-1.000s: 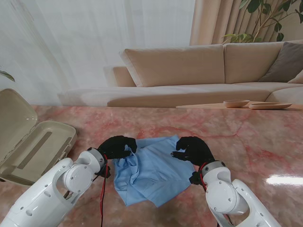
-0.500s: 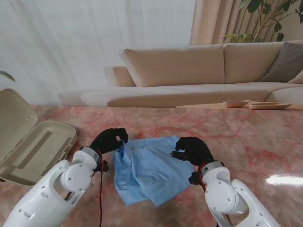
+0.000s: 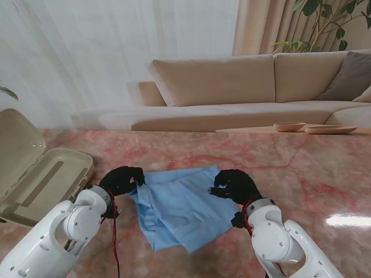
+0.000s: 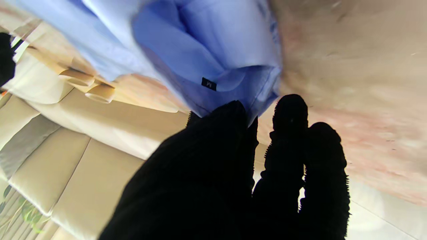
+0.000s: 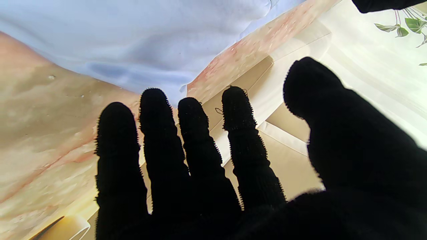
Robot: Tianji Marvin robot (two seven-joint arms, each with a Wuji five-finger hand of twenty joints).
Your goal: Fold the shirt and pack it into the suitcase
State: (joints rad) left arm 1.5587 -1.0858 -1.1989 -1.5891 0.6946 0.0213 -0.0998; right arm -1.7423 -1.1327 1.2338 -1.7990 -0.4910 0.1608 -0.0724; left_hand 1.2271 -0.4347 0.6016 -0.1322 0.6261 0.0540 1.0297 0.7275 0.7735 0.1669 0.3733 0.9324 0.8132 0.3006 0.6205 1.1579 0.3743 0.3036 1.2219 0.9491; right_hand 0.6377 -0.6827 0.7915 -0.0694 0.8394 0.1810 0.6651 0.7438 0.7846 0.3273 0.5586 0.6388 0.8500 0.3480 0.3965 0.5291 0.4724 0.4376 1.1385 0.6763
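Clearly the shirt [image 3: 179, 208] is light, limp cloth that will sag and slide on the polished table [image 3: 301, 174], so it wants taking by an edge or corner. It lies rumpled between the two hands, the suitcase [image 3: 40, 179] open beyond the left hand [image 3: 122, 179]. Since a second ago that hand has drawn outward, pinching the collar edge and spreading the cloth flatter; the right hand [image 3: 235, 185] rests part-open at the opposite edge, gripping nothing I can see.

A plain light-blue cotton shirt [image 3: 181, 205] is seen between two black knitted-glove hands, the left hand [image 3: 122, 179] and the right hand [image 3: 235, 185]. A pink-and-cream veined marble table top [image 3: 301, 174] is spread under them, and an open beige hard-shell suitcase [image 3: 40, 174] is seen beyond the left hand.
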